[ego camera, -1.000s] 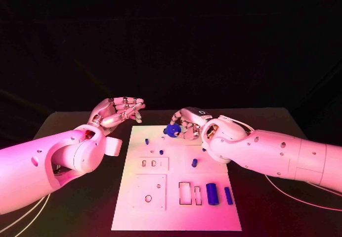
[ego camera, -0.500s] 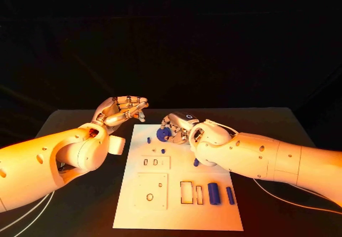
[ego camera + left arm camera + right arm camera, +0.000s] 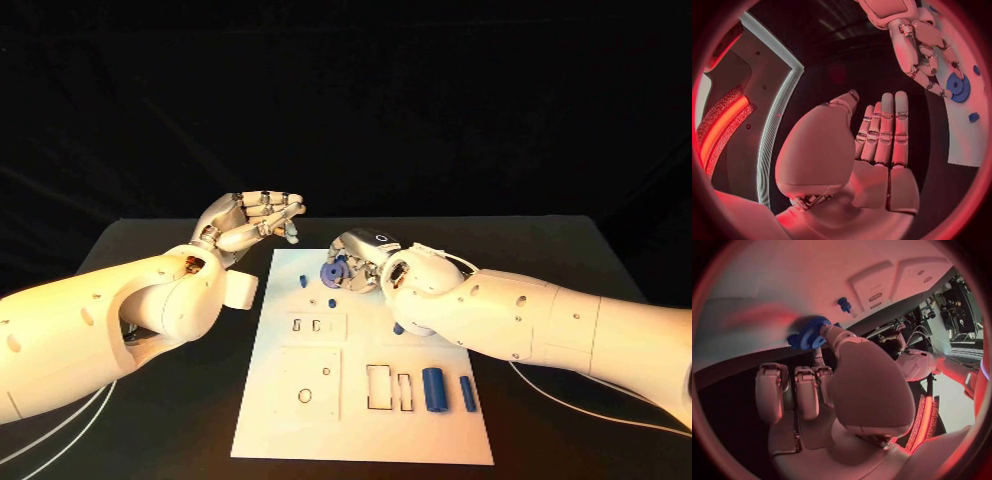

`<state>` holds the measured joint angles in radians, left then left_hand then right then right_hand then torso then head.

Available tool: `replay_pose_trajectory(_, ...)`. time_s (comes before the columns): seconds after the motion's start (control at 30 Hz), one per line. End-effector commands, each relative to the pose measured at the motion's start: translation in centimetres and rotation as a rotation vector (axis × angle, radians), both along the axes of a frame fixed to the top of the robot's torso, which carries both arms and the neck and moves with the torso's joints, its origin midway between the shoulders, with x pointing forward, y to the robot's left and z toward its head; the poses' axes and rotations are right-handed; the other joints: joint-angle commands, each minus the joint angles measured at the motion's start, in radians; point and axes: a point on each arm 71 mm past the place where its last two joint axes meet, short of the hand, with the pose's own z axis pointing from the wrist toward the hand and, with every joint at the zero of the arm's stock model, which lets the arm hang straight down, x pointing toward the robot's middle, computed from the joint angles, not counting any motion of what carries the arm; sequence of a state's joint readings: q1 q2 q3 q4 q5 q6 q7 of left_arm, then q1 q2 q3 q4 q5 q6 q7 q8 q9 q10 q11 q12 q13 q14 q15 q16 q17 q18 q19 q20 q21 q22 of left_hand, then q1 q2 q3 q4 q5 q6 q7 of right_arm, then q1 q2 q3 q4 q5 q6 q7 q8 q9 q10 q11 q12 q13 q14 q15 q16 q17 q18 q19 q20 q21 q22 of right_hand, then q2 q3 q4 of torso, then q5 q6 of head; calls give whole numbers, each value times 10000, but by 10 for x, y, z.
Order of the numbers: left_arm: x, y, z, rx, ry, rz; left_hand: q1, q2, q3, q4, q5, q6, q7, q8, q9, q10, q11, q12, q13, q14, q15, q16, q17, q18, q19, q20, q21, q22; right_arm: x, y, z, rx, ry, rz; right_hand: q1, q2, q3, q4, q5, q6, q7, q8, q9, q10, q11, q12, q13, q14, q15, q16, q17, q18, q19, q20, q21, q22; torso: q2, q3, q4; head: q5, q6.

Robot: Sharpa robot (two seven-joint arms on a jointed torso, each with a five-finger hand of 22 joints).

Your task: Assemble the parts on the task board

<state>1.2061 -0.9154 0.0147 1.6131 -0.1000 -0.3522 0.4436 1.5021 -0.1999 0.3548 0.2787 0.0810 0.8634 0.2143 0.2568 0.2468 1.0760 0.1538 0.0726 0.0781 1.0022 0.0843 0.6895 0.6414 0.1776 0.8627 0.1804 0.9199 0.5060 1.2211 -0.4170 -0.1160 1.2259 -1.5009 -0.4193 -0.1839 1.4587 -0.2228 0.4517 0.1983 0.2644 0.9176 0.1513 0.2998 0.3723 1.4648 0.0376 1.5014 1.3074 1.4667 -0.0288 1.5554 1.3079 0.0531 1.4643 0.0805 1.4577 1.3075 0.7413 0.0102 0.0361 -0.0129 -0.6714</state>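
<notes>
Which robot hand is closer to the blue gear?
The right hand. It holds the blue gear at its fingertips, over the far end of the task board. The left hand is off the board's far left corner, apart from the gear, holding nothing.

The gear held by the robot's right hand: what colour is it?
Blue. The gear shows best in the right wrist view, pinched by the right hand over the white task board.

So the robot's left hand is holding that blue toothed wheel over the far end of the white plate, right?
Not quite: the right hand holds the blue toothed wheel over the far end of the white plate. The head view shows this; the left hand is off to the side, holding nothing.
</notes>
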Motion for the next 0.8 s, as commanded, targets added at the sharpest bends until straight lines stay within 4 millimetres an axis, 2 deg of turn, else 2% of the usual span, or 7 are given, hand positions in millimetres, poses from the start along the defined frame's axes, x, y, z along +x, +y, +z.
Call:
replay_pose_trajectory(0.03, 0, -2, 2, -110, -52, -181, 110, 22, 0, -58, -36, -70, 4, -23, 11, -70, -2, 4, 11, -86, 18, 54, 16, 58, -71, 23, 68, 10, 0, 0, -5, -453, 172, -34, -129, 3, 60, -26, -52, 413, -288, 460, 486, 373, 41, -24, 1732, 965, 31, 62, 2268, -152, 79, 10, -15, 1291, -4, 6, -13, -13, 18)
replay_pose_trajectory(0.3, 0, -2, 2, -103, -45, -168, 110, 22, 0, -58, -36, -70, 4, -23, 11, -70, -2, 4, 11, -86, 18, 54, 16, 58, -71, 23, 68, 10, 1, -2, -6, -506, 141, -169, -342, -131, 125, -70, -124, 223, -203, 304, 451, 261, 113, -137, 1603, 957, 92, 53, 2236, -135, 30, 61, -81, 1235, -2, 5, -15, -12, 19)
replay_pose_trajectory(0.4, 0, -1, 2, -99, -41, -163, 110, 22, 0, -58, -36, -70, 4, -23, 11, -70, -2, 4, 11, -86, 18, 54, 16, 58, -71, 23, 68, 10, 2, -2, -6, -457, 166, -154, -725, -313, 23, 8, -694, -349, 24, -146, 306, 97, 312, -302, 1413, 952, 256, 48, 2215, -120, -22, 192, -157, 1177, -1, 2, -14, -9, 30)
replay_pose_trajectory(0.53, 0, -1, 2, -96, -38, -159, 110, 22, 0, -58, -36, -70, 4, -23, 11, -70, -2, 4, 11, -86, 18, 54, 16, 58, -71, 23, 68, 10, 2, -2, -7, -419, 270, -122, -1066, -411, -375, 159, -614, -589, 132, -447, 235, 0, 430, -389, 1310, 956, 378, 55, 2239, -109, -40, 321, -194, 1165, -1, 1, -9, -14, 34)
replay_pose_trajectory(0.6, 0, -1, 2, -94, -37, -153, 110, 22, 0, -58, -36, -70, 4, -23, 11, -70, -2, 4, 11, -86, 18, 54, 16, 58, -71, 23, 68, 10, 2, -2, -8, -429, 342, -128, -1204, -399, -598, 261, -677, -615, 142, -528, 227, -20, 446, -404, 1292, 959, 396, 59, 2253, -109, -35, 351, -196, 1174, -2, 1, -7, -9, 38)
replay_pose_trajectory(0.7, 0, -1, 2, -91, -32, -149, 111, 17, -1, -56, -44, -71, -3, -17, 24, -63, -7, 11, 15, -106, 16, 77, 16, 58, -99, 23, 101, 26, 3, -3, -9, -497, 515, -155, -1518, -213, -1394, 675, -739, -557, 133, -674, 250, -35, 445, -411, 1279, 964, 403, 68, 2284, -109, -20, 373, -203, 1200, 0, -1, -5, -27, 2)
replay_pose_trajectory(0.8, 0, -1, 1, -87, -21, -151, 111, 17, -1, -56, -44, -71, -3, -17, 24, -63, -7, 11, 15, -106, 16, 77, 16, 58, -99, 23, 101, 26, 3, -4, -11, -573, 690, -169, -1614, -20, -1860, 888, -689, -491, 127, -742, 276, -36, 437, -409, 1281, 970, 401, 75, 2311, -110, -12, 372, -211, 1214, -2, -3, -14, -18, -18)
